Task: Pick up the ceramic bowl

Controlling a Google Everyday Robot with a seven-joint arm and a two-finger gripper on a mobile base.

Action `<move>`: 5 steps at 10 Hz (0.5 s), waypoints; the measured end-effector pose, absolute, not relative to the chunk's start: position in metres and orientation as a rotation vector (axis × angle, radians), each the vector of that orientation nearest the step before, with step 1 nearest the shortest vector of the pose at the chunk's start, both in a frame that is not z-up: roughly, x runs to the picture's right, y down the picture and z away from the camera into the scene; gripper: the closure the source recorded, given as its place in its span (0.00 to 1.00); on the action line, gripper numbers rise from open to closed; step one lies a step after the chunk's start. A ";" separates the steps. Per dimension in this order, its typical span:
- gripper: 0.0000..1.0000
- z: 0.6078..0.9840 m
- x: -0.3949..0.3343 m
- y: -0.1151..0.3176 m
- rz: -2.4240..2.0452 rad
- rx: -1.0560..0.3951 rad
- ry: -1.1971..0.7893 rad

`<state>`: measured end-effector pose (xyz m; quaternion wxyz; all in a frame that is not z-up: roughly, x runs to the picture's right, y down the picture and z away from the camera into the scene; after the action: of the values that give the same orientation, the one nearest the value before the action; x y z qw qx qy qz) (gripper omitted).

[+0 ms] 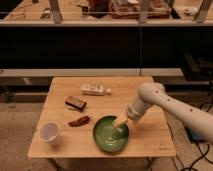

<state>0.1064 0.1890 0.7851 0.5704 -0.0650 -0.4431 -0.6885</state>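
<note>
The ceramic bowl (110, 135) is wide, shallow and glossy green. It sits on the wooden table (150, 142) near the front edge, right of centre. My gripper (119, 123) reaches in from the right on a white arm (165, 102). It is at the bowl's upper right rim, pointing down into the bowl. The fingertips look pale against the green.
A small white cup (50, 133) stands at the front left. A dark red item (79, 121) lies left of the bowl. A brown packet (75, 103) and a white bottle on its side (95, 90) lie farther back. A dark shelf runs behind the table.
</note>
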 end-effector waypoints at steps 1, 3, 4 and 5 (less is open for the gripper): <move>0.20 0.786 0.104 0.190 -1.616 -0.151 -1.049; 0.20 0.788 0.101 0.193 -1.614 -0.151 -1.068; 0.20 0.789 0.099 0.196 -1.613 -0.151 -1.075; 0.20 0.790 0.098 0.197 -1.613 -0.151 -1.080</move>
<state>0.0980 0.1969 0.7903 0.5624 -0.0642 -0.4587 -0.6850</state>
